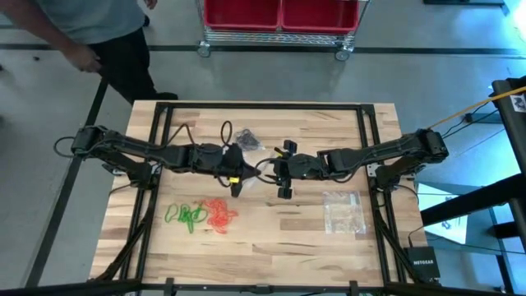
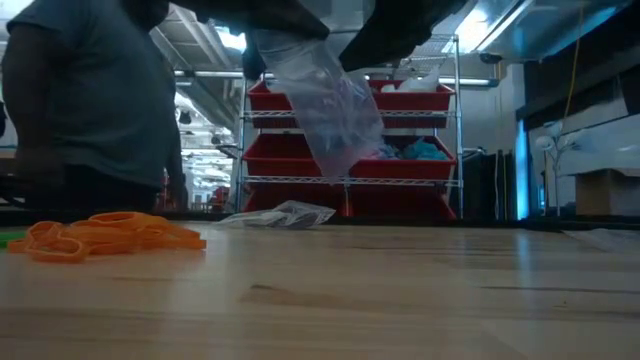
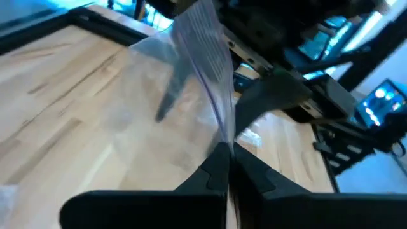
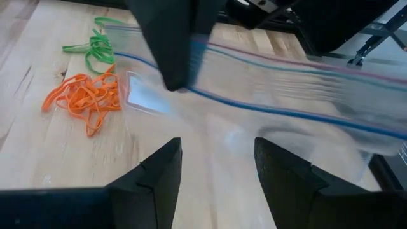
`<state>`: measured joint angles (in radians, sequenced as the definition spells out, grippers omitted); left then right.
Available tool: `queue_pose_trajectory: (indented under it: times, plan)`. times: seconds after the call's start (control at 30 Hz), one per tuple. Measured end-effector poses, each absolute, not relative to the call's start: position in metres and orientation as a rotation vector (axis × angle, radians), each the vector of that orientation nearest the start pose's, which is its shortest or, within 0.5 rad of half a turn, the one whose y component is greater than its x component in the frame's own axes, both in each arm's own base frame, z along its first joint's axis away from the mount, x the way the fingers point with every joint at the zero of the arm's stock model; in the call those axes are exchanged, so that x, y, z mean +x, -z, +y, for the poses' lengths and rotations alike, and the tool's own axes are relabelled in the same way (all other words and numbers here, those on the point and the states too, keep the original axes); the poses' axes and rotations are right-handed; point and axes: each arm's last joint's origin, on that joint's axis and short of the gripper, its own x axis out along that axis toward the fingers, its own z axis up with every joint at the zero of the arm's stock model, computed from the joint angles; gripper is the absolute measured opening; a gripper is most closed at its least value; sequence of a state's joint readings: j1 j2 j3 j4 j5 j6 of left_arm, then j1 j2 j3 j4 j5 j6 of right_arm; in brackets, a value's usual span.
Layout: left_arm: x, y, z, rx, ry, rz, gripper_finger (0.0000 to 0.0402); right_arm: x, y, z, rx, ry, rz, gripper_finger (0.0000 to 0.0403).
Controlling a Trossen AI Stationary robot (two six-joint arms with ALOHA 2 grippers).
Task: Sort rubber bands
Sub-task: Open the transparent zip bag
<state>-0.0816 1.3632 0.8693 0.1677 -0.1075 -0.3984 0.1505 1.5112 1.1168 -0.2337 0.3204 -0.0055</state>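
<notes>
A clear zip bag (image 2: 330, 100) hangs above the table's middle, with my left gripper (image 3: 229, 166) shut on it. My right gripper (image 4: 216, 165) stands open just right of it, its fingers facing the bag's side; whether they touch it I cannot tell. Orange rubber bands (image 1: 219, 214) and green rubber bands (image 1: 187, 215) lie in two loose heaps on the wood at the near left. Dark bands show inside a second clear bag (image 1: 246, 138) lying flat on the table farther back. My left gripper pinches the bag's zip-strip edge (image 4: 197, 51), near one end, between its two shut fingers (image 4: 172, 44). The fingers slant down from the table's left. The bag hangs below them, lifted clear of the table (image 2: 335, 150).
A third clear bag (image 1: 343, 211) lies flat at the near right. A person (image 1: 99, 33) stands beyond the far left corner. Red bins on a wire rack (image 2: 350, 130) stand behind the table. Bare wood (image 1: 279, 238) lies along the near edge.
</notes>
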Motion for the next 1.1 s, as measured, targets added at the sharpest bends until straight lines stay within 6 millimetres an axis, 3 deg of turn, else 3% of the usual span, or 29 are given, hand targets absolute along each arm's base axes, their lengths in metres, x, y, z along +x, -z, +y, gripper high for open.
queue_pose_trajectory:
  times: [0.23, 0.47, 0.57, 0.73, 0.8, 0.93, 1.1]
  plan:
    - [0.3, -0.267, -0.023, -0.276, -0.09, 0.323, 0.0, 0.329, -0.274, 0.041, -0.139, 0.165, 0.59, 0.0191]
    - [0.295, -0.258, -0.028, -0.153, -0.249, 0.405, 0.0, 0.331, -0.276, 0.047, 0.135, 0.027, 0.577, 0.0191]
    - [0.292, -0.255, -0.034, -0.121, -0.324, 0.419, 0.0, 0.33, -0.286, 0.052, 0.2, 0.01, 0.606, 0.0191]
    - [0.289, -0.255, -0.043, -0.149, -0.341, 0.42, 0.0, 0.324, -0.335, 0.08, 0.047, -0.025, 0.539, 0.0191]
    - [0.288, -0.255, -0.048, -0.154, -0.326, 0.419, 0.0, 0.326, -0.342, 0.09, -0.078, -0.019, 0.513, 0.0191]
    - [0.288, -0.256, -0.055, -0.152, -0.281, 0.405, 0.0, 0.34, -0.327, 0.092, -0.309, -0.026, 0.561, 0.0191]
    - [0.287, -0.257, -0.06, -0.076, -0.247, 0.409, 0.0, 0.36, -0.303, 0.083, -0.466, -0.014, 0.62, 0.0186]
